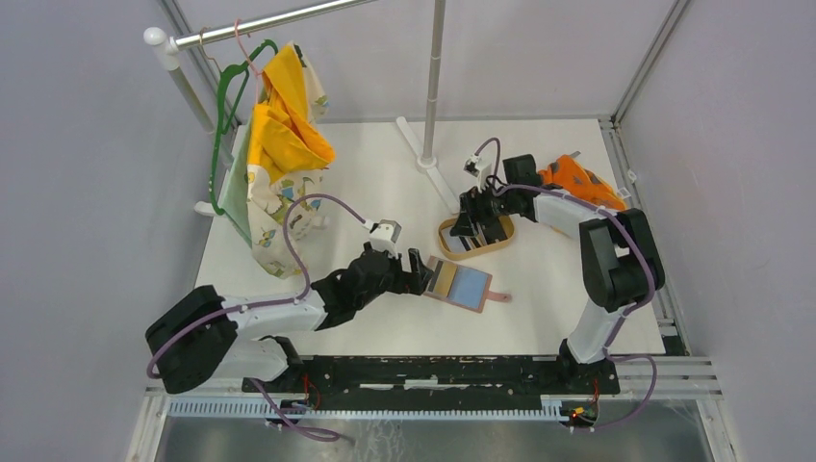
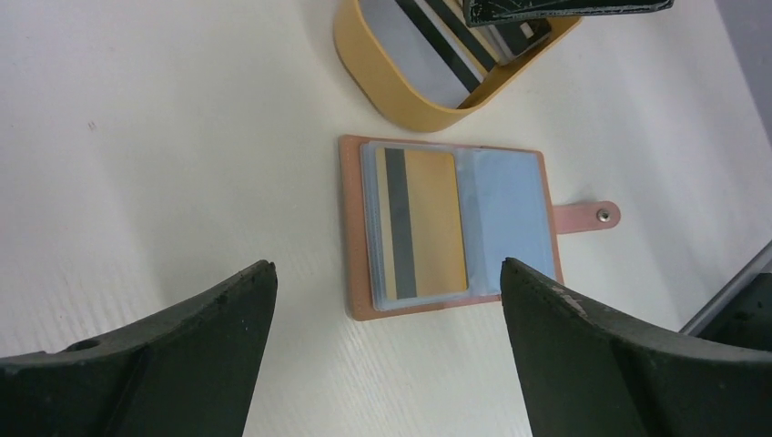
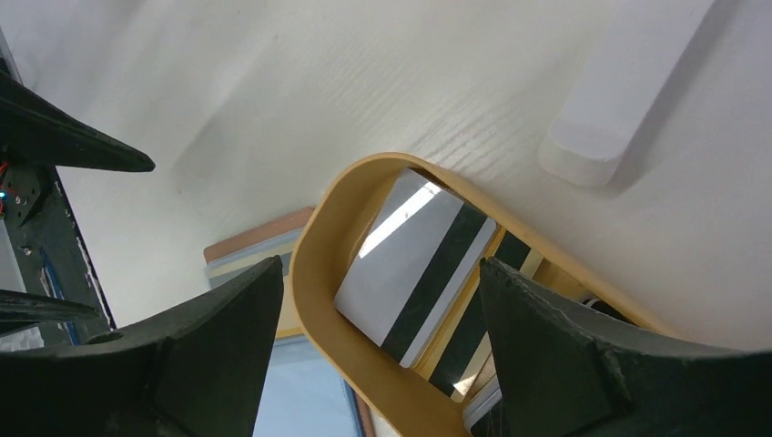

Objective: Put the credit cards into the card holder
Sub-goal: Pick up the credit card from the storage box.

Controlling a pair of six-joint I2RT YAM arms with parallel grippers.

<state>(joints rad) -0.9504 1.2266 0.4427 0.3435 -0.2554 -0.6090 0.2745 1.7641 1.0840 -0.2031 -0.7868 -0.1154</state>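
The card holder (image 1: 469,287) lies open on the table, its blue-grey pockets up and its strap tab (image 2: 590,217) to the right. A yellowish card (image 2: 421,223) with a dark stripe sits in its left pocket; the holder also shows in the left wrist view (image 2: 510,218) and in the right wrist view (image 3: 250,248). My left gripper (image 1: 420,272) is open and empty, just left of the holder. More credit cards (image 3: 414,264), white with black stripes, lie in the oval wooden tray (image 1: 448,244). My right gripper (image 1: 474,224) is open and empty over the tray.
The tray's rim (image 2: 382,77) stands just behind the holder. An orange patterned cloth (image 1: 580,183) lies at the back right. A garment (image 1: 279,144) hangs on a rack at the back left. A white pole base (image 1: 431,164) stands behind the tray.
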